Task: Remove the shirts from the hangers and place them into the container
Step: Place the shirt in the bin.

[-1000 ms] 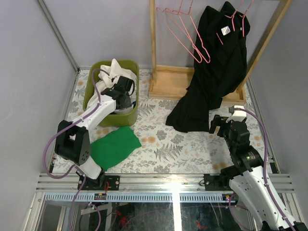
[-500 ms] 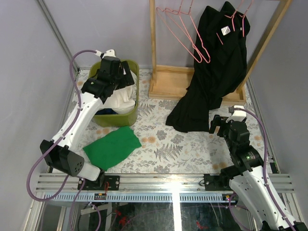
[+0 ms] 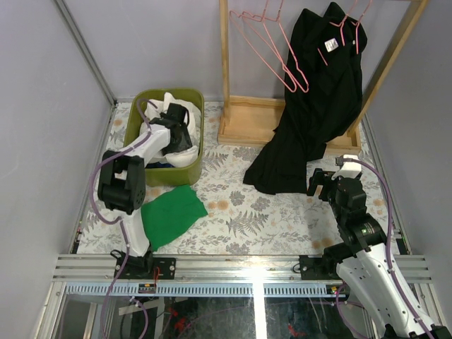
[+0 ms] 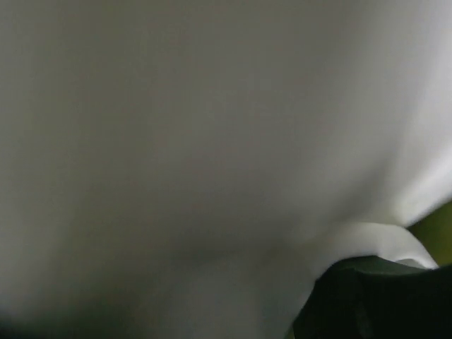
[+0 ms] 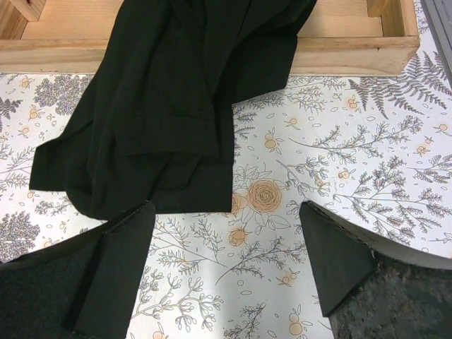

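The olive-green container (image 3: 151, 176) stands at the left and holds a crumpled white shirt (image 3: 178, 107). My left gripper (image 3: 174, 134) is down inside it, pressed against that shirt. White cloth (image 4: 212, 141) fills most of the left wrist view, with one dark finger showing at the lower right. A black shirt (image 3: 318, 99) hangs from a pink hanger (image 3: 346, 28) on the rack, its hem lying on the table (image 5: 169, 106). Two empty pink hangers (image 3: 272, 49) hang beside it. My right gripper (image 3: 326, 182) (image 5: 226, 212) stands open over the table just short of the black hem, with nothing between its fingers.
A flat bright green cloth (image 3: 169, 212) lies in front of the container. The wooden rack base (image 3: 244, 120) (image 5: 353, 56) sits at the back, with posts rising on both sides. Grey walls close in the left, right and far edges.
The left arm lifted out above the container's back rim, then dropped back into it onto the white shirt. The right arm and the black shirt have not moved.
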`<state>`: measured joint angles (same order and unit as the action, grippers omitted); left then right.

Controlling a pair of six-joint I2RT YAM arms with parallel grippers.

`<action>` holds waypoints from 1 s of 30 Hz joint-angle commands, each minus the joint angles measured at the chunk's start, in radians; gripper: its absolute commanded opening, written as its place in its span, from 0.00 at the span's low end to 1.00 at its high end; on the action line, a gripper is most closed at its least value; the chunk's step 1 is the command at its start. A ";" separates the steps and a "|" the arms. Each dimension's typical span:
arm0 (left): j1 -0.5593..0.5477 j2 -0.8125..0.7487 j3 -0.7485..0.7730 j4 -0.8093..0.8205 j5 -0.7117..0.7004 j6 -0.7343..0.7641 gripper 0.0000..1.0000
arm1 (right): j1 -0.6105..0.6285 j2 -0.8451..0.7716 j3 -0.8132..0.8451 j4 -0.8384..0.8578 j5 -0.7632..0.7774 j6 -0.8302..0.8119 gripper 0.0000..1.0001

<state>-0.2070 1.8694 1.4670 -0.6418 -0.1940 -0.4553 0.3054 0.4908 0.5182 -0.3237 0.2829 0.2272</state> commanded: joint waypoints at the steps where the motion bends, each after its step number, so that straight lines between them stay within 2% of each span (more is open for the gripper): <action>1: -0.003 0.011 -0.042 -0.009 0.034 -0.015 0.61 | -0.001 -0.007 0.001 0.036 -0.002 -0.008 0.91; 4: -0.002 -0.065 -0.021 -0.016 -0.009 0.001 0.68 | 0.000 -0.007 0.000 0.038 -0.002 -0.008 0.91; 10: -0.001 -0.193 0.132 -0.043 -0.029 0.063 0.82 | 0.000 -0.001 0.001 0.038 -0.004 -0.009 0.91; 16: 0.020 -0.164 0.245 -0.019 -0.065 0.099 0.96 | 0.000 -0.004 -0.001 0.037 -0.002 -0.006 0.91; 21: 0.074 -0.001 0.301 -0.050 0.035 0.067 0.96 | 0.000 -0.007 0.004 0.036 -0.011 0.001 0.91; 25: 0.085 0.073 0.221 -0.052 0.200 0.046 0.94 | 0.000 -0.017 0.019 0.025 -0.011 0.007 0.91; 28: 0.084 0.076 0.150 -0.030 0.226 0.039 0.89 | -0.001 -0.021 0.041 0.007 -0.006 0.035 0.91; 30: 0.085 -0.004 0.057 0.069 0.221 0.038 0.89 | 0.000 -0.005 0.086 -0.028 -0.033 0.061 0.91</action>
<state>-0.1207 1.9720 1.6238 -0.6571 -0.0540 -0.4099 0.3054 0.4767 0.5201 -0.3275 0.2752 0.2398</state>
